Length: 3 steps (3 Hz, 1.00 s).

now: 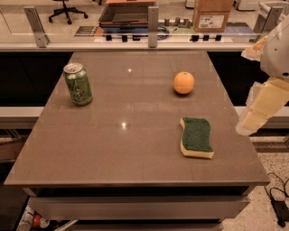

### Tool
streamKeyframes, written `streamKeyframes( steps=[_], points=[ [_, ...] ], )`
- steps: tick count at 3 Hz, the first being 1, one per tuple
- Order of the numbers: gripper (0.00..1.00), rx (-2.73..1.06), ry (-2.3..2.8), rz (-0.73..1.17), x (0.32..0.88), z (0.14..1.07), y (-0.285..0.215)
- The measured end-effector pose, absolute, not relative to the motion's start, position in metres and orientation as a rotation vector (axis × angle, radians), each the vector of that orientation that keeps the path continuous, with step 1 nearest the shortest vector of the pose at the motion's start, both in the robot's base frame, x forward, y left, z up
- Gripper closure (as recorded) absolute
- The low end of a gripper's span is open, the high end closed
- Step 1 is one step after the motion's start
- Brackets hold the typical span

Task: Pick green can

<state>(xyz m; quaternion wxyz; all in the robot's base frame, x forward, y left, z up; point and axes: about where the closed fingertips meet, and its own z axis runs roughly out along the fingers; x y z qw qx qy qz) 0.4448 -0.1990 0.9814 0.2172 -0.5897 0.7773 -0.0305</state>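
**Pick not yet begun: can untouched, hand off to the side**

The can (78, 84) stood upright near the far left of the table (122, 149), with nothing touching it. The hand (258, 110) hung beyond the table's right edge, well apart from the can and on the opposite side. It held nothing that could be seen, and it was open. By this showing, none of the task was done: the reach across, the grip and the lift all remained.

The table was a plain brown slab with 2 small glints of light on it. An orange (184, 83) lay far right, and a sponge (197, 137) sat nearer, green side up, both well apart from the can. Behind the table ran a low rail (135, 45) with posts. Beyond it were a chair (67, 10) and a box (212, 14). Cables (279, 204) lay on the floor at lower right.
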Motion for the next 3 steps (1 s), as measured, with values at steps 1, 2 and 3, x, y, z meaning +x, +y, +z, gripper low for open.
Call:
streamKeyframes(
  steps=[1,2,3],
  points=[
    [0.00,-1.564,2.083,-0.010,0.464,0.976,-0.179],
    [0.00,-1.495,2.010,0.064,0.485,0.974,-0.162],
    [0.00,-1.436,1.936,0.145,0.504,0.968,-0.144]
  ],
)
